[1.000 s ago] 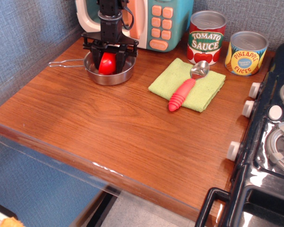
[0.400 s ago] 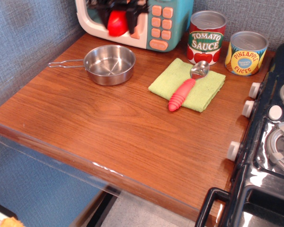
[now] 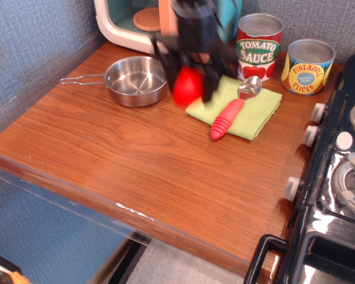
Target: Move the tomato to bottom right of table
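- Now gripper [image 3: 188,83] pinching the tomato [image 3: 187,87], motion-blurred, raised above the table [image 3: 136,160].
- Tomato between the empty steel pan [image 3: 136,80] and green cloth [image 3: 236,105].
- Red-handled scoop [image 3: 232,111] lies on cloth.

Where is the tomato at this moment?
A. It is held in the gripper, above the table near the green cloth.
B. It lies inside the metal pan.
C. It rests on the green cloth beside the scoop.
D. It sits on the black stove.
A: the tomato shows red between the fingers of the gripper, blurred by motion, while the metal pan stands empty and the green cloth carries only the scoop.
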Motion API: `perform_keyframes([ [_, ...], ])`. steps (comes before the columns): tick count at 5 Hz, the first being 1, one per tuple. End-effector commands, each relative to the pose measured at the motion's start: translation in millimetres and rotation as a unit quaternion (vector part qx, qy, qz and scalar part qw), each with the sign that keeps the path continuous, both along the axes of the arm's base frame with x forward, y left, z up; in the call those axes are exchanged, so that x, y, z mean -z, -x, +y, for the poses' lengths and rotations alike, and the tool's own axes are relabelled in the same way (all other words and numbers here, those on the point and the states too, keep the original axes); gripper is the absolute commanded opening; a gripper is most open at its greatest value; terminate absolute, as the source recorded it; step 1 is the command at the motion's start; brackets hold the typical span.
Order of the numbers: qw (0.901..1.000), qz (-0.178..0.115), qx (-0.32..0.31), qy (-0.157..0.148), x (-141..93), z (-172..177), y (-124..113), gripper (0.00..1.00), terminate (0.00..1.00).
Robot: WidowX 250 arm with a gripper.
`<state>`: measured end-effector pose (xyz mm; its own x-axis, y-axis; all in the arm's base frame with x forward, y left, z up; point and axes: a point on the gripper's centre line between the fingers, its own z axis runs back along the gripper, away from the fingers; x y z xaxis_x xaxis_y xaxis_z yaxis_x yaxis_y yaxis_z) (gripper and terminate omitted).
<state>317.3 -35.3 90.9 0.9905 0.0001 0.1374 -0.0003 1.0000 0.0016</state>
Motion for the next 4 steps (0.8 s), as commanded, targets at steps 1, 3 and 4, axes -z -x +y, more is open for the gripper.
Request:
perform_keyframes([
  [1, 0.9990, 0.017, 0.026, -0.032, 38.1, -37.1, 51.8, 0.00, 0.00],
  [3, 0.9982, 0.011, 0.048, -0.033, 68.7, -46.4, 48.1, 0.00, 0.00],
  [4, 0.9987, 0.014, 0.040, -0.028, 66.8, -44.6, 48.8, 1.00, 0.00],
])
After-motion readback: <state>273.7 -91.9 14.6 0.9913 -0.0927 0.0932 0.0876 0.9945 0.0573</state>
